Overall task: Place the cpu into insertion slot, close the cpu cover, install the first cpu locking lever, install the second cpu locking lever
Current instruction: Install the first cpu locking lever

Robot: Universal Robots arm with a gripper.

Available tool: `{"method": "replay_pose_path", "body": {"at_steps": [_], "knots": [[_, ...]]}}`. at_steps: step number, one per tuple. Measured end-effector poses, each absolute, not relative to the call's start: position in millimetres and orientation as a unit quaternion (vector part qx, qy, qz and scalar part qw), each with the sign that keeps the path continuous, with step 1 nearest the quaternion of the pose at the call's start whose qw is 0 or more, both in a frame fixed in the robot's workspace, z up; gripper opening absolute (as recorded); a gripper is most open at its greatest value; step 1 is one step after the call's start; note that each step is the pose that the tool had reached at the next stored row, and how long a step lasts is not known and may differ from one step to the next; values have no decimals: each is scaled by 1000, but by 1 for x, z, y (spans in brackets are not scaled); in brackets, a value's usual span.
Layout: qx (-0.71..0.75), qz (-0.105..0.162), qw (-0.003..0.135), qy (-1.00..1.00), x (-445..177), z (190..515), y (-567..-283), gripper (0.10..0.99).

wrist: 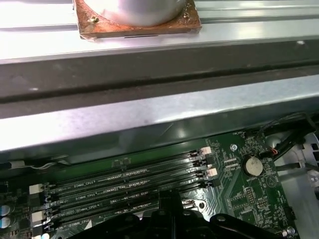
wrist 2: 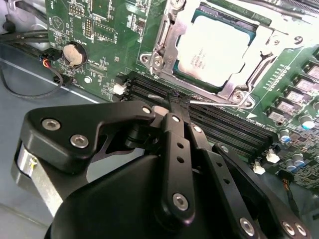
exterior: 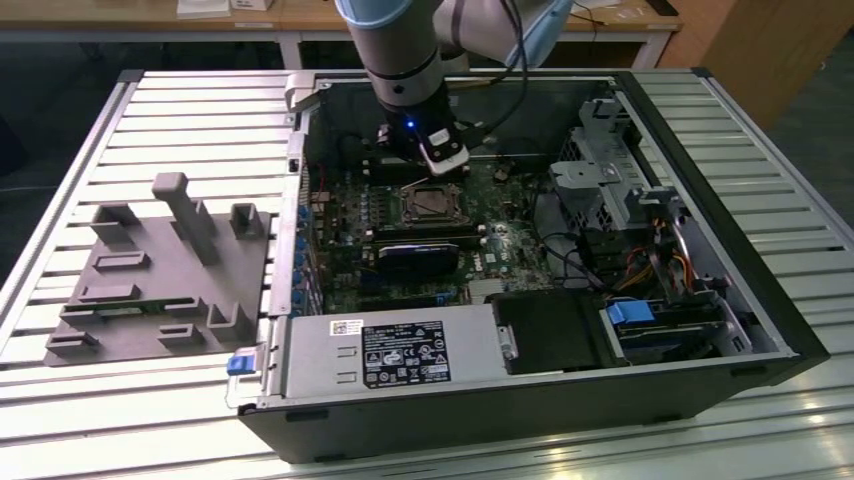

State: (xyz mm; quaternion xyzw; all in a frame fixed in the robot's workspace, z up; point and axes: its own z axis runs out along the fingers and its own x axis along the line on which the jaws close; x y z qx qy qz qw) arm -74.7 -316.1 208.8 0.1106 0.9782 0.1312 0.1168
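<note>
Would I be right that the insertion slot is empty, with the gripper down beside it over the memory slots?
Not empty: the second wrist view shows the cpu seated in it, framed by the cover. The gripper is indeed beside it, over the memory slots.

Exterior high; both wrist views near motherboard

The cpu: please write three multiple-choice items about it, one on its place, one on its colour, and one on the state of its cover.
1. Where is the cpu?
A. on the green board
B. on a shelf
C. in a person's hand

2. Its top is:
A. gold
B. silvery-grey
C. black

3. The cover is:
A. taken off
B. standing upright
C. lying flat over the cpu

Key:
1 A, the board surrounds it.
2 B, its top is pale metal.
3 C, the frame rests on its edges.
</note>
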Motion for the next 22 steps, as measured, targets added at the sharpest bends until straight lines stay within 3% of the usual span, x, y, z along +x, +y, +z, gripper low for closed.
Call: {"method": "replay_pose_path", "body": {"at_steps": [5, 22], "knots": [[110, 130, 133, 976, -76, 207, -315, 102], [156, 123, 140, 970, -76, 203, -307, 102]]}}
